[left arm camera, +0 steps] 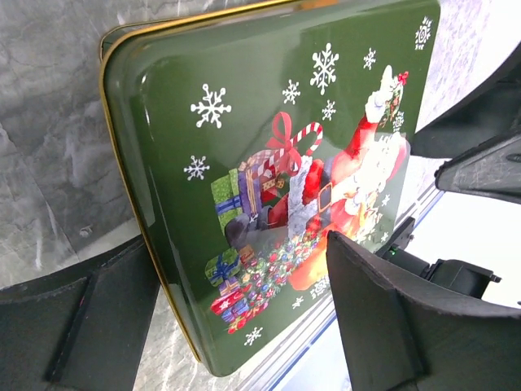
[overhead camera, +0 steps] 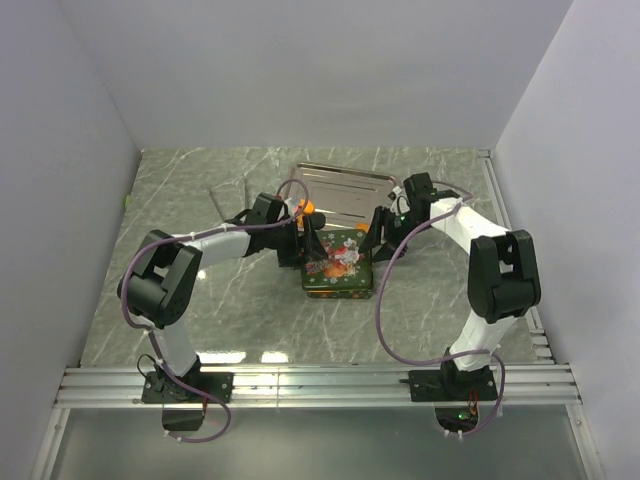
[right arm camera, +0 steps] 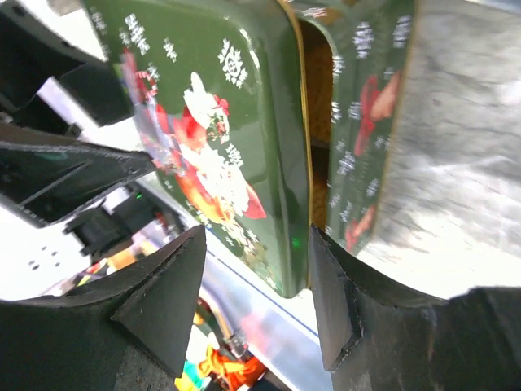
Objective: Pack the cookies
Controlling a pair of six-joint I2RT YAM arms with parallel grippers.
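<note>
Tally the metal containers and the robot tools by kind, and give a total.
Green Christmas tin: 1
Silver tray: 1
Robot tools: 2, the left tool and the right tool
Total: 4

No legible text, brand or number meets your eye; the green tin lid (left arm camera: 244,163) bears only snowflakes and a Santa picture.

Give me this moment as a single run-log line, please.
left gripper: open over lid | right gripper: straddles lid edge, grip unclear | lid: edge raised off tin
</note>
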